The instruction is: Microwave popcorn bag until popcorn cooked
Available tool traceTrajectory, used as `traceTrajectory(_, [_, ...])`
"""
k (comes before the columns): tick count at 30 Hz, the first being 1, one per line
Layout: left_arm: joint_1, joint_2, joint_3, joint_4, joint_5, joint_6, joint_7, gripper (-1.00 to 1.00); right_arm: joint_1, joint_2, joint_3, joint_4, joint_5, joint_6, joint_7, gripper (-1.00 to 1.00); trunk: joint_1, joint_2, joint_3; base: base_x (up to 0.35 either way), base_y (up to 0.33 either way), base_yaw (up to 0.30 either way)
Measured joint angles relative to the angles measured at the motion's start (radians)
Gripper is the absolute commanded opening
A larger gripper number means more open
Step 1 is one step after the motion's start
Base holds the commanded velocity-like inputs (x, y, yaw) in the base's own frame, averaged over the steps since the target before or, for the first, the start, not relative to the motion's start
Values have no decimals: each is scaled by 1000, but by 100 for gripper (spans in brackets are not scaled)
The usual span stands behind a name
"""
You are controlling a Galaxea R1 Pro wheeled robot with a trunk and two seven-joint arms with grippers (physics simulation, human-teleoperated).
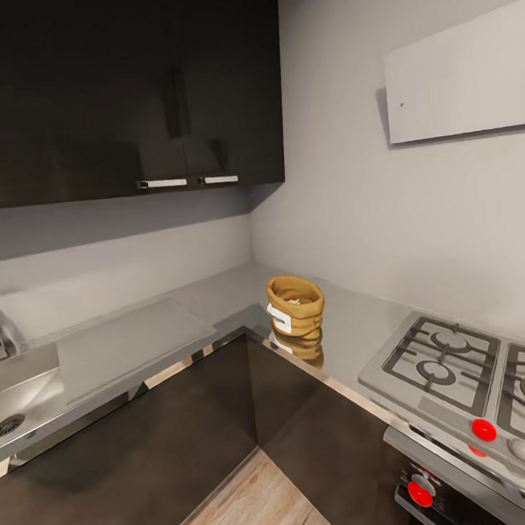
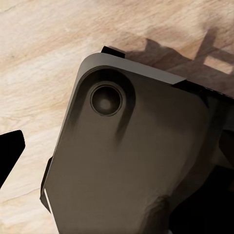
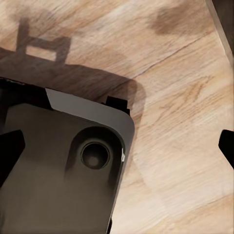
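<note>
The kitchen corner has dark glossy cabinets (image 1: 123,92) above grey walls, and a brushed-steel countertop (image 1: 135,343) wraps the inner corner, with a sink (image 1: 12,393) at the left and a gas hob (image 1: 460,365) with red knobs at the right. The popcorn bag (image 1: 295,306) stands upright on the countertop near the inner corner edge, its white label facing outward, pale popcorn (image 1: 295,300) just visible in its open top, its reflection below it. Both wrist views look down on the robot's base (image 2: 126,161) over the wood-plank floor (image 3: 185,97), with dark finger edges at the frame borders, so I cannot tell how either gripper's jaws stand.
</note>
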Motion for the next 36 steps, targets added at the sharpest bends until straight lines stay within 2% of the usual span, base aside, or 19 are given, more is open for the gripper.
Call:
traceTrajectory(9, [0, -2, 0, 0, 0, -1, 4, 100, 0, 0, 0, 0, 1, 12, 1, 100, 0, 0, 0, 0, 0, 0])
traceTrajectory(12, [0, -3, 0, 0, 0, -1, 6, 100, 0, 10, -2, -6, 9, 12, 10, 100, 0, 0, 0, 0, 0, 0])
traceTrajectory(13, [0, -3, 0, 0, 0, -1, 6, 100, 0, 22, -2, -17, 10, 11, 10, 100, 0, 0, 0, 0, 0, 0])
traceTrajectory(15, [0, -4, 0, 0, 0, -2, 6, 100, 0, 70, -1, -89, 17, 22, 10, 100, 0, 0, 0, 0, 0, 0])
traceTrajectory(19, [0, -5, 0, 0, 0, -2, 6, 100, 1, 193, 0, -326, 81, 163, 32, 100, 0, 0, 0, 0, 0, 0])
traceTrajectory(21, [0, -5, 0, 0, -1, -2, 6, 100, 1, 238, 9, -421, 91, 208, 65, 100, 0, 0, 0, 0, 0, 0])
traceTrajectory(22, [0, -5, 0, 0, -1, -2, 6, 100, 1, 259, 44, -490, 94, 246, 98, 100, 0, 0, 0, 0, 0, 0])
traceTrajectory(23, [0, -5, 0, 0, -1, -2, 6, 100, 1, 259, 99, -557, 90, 296, 137, 100, 0, 0, 0, 0, 0, 0])
traceTrajectory(24, [0, -5, -1, 0, -2, -2, 6, 100, 1, 259, 190, -672, 78, 393, 220, 100, 0, 0, 0, 0, 0, 0])
traceTrajectory(25, [0, -6, -2, 1, -4, -2, 6, 100, 1, 259, 234, -765, 58, 461, 279, 100, 0, 0, 0, 0, 0, 0])
traceTrajectory(28, [0, -6, -4, 1, -7, -2, 6, 100, 1, 260, 334, -954, -5, 611, 363, 100, 0, 0, 0, 0, 0, 0])
traceTrajectory(30, [0, -6, -5, 1, -8, -2, 6, 100, 1, 260, 446, -1083, -61, 738, 383, 100, 0, 0, 0, 0, 0, 0])
traceTrajectory(32, [0, -6, -6, 1, -9, -2, 6, 100, 1, 260, 515, -1144, -94, 813, 386, 100, 0, 0, 0, 0, 0, 0])
traceTrajectory(33, [0, -6, -6, 1, -9, -2, 6, 100, 1, 260, 536, -1162, -103, 834, 387, 100, 0, 0, 0, 0, 0, 0])
traceTrajectory(36, [0, -6, -6, 1, -9, -1, 6, 100, 1, 260, 558, -1190, -110, 851, 388, 100, 0, 0, 0, 0, 0, 0])
